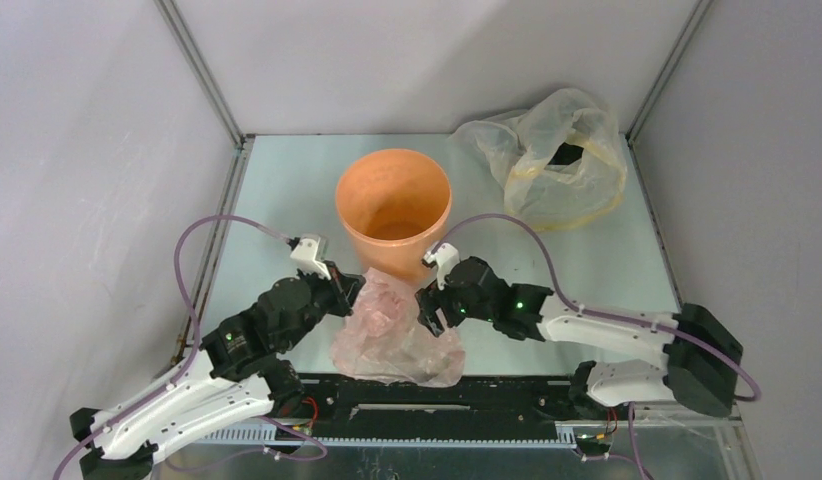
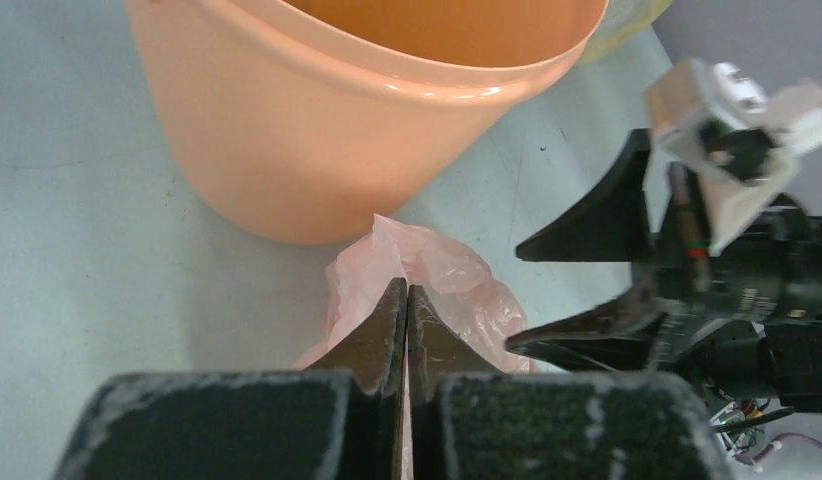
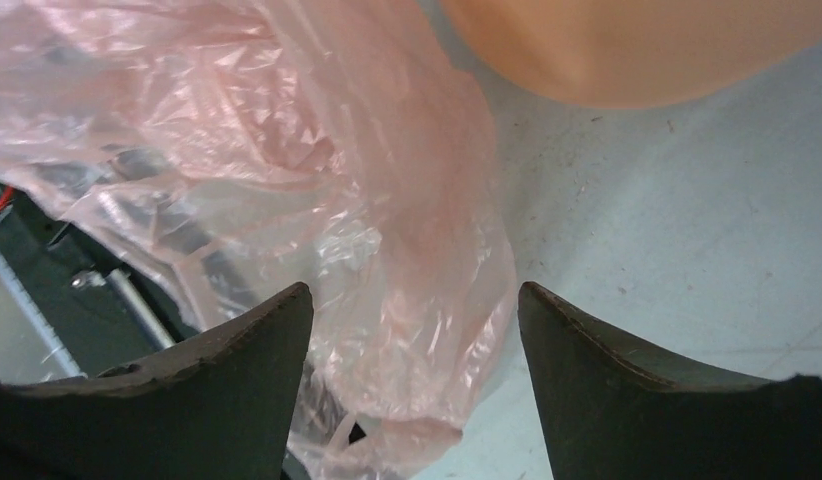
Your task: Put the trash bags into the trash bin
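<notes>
Your left gripper (image 2: 407, 295), raised high beside the smooth orange bucket (image 2: 287, 140), pinches the crinkly pink bag (image 2: 457, 275); right gripper (image 3: 415, 300) gapes wide, holding nothing.

No text, label, brand, number or sign could be read in any of the views, and only a few faint pale marks were seen on the black body of the right gripper (image 2: 514, 297) in the left wrist view, too small and blurred to be made out.
</notes>
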`<action>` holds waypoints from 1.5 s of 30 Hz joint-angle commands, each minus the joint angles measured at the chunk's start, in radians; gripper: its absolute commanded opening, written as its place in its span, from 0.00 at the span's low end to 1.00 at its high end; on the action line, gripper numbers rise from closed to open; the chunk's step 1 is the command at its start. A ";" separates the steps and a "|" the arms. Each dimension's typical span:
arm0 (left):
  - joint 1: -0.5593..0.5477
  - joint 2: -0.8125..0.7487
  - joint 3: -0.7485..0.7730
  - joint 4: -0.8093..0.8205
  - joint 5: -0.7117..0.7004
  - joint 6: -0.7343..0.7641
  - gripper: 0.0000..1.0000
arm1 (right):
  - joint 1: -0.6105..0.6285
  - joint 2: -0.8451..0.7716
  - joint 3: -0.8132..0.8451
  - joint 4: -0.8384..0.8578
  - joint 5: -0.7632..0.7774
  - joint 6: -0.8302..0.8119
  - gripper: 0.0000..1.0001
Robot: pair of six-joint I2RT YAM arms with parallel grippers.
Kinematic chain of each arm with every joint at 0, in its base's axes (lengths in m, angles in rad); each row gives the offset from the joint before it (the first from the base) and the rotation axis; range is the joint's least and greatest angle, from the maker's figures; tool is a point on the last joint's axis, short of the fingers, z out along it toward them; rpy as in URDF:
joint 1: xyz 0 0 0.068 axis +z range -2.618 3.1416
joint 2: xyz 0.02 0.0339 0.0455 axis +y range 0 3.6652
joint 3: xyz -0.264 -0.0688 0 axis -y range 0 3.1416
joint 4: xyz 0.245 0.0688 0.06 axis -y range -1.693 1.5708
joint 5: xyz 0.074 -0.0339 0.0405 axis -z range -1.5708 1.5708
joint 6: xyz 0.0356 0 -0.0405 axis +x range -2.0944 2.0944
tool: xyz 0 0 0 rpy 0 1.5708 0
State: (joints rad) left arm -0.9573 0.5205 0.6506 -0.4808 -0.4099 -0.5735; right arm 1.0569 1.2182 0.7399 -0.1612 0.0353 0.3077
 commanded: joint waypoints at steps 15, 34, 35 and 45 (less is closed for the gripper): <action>0.254 0.144 -0.004 0.158 -0.010 0.004 0.00 | -0.155 0.224 0.114 0.221 0.143 0.145 0.00; 0.407 0.105 -0.109 0.298 0.390 -0.014 0.44 | -0.285 0.206 0.195 -0.022 0.106 0.117 0.00; 0.408 0.083 -0.141 0.319 0.449 -0.040 0.51 | -0.282 0.187 0.180 -0.033 0.106 0.116 0.00; 0.222 0.046 -0.347 0.492 0.509 -0.074 0.78 | -0.273 0.051 0.065 -0.095 0.138 0.103 0.00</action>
State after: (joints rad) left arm -0.6693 0.5549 0.3130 -0.0978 0.0856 -0.6399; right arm 0.7803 1.3025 0.8268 -0.2310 0.1383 0.4324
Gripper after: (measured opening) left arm 0.797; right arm 0.008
